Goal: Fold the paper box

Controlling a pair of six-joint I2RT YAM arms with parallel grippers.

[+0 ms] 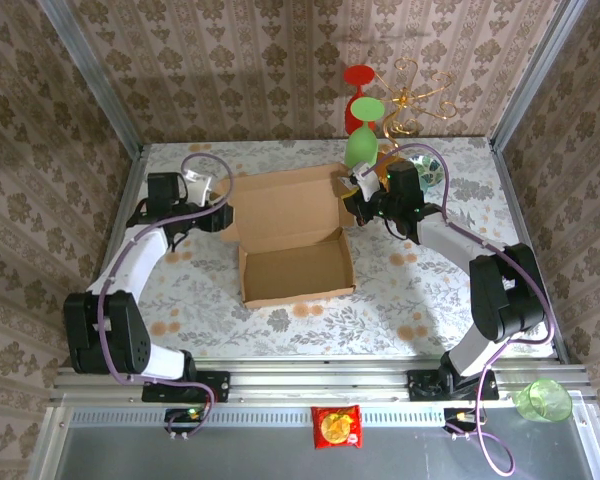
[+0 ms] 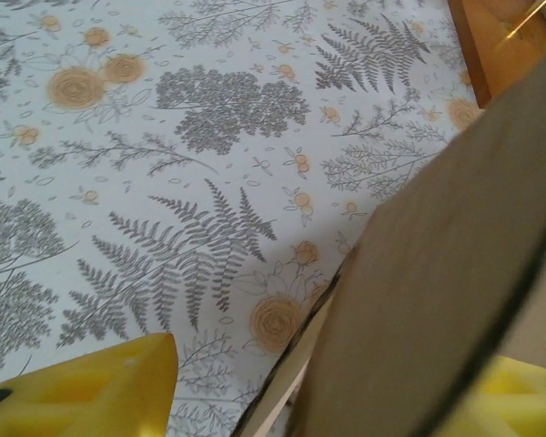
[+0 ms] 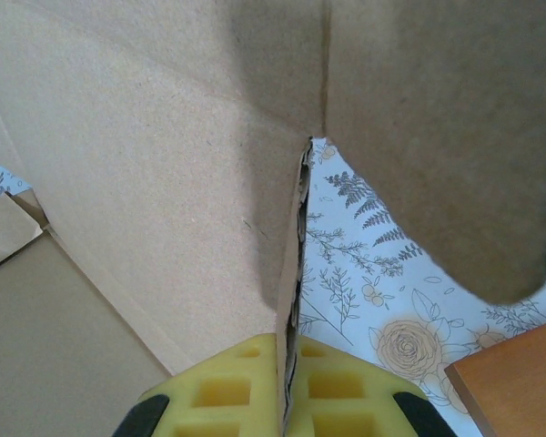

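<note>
The paper box (image 1: 292, 275) lies in the middle of the table as a shallow tan cardboard tray, with its lid (image 1: 285, 205) open behind it. My left gripper (image 1: 220, 207) is at the lid's left side. In the left wrist view its yellow pads (image 2: 100, 391) stand apart, and a cardboard flap (image 2: 437, 300) rises between them near the right pad, so the left gripper (image 2: 309, 405) is open. My right gripper (image 1: 357, 192) is at the lid's right side. In the right wrist view this right gripper (image 3: 287, 369) is shut on the edge of a cardboard flap (image 3: 164, 182).
Green (image 1: 364, 146) and red (image 1: 359, 80) goblets and a gold wire stand (image 1: 417, 98) sit at the back right, close behind my right gripper. An orange-brown wooden board lies on the cloth near the right flap. A green cup (image 1: 543, 398) and a red packet (image 1: 336, 425) sit off the table at the front.
</note>
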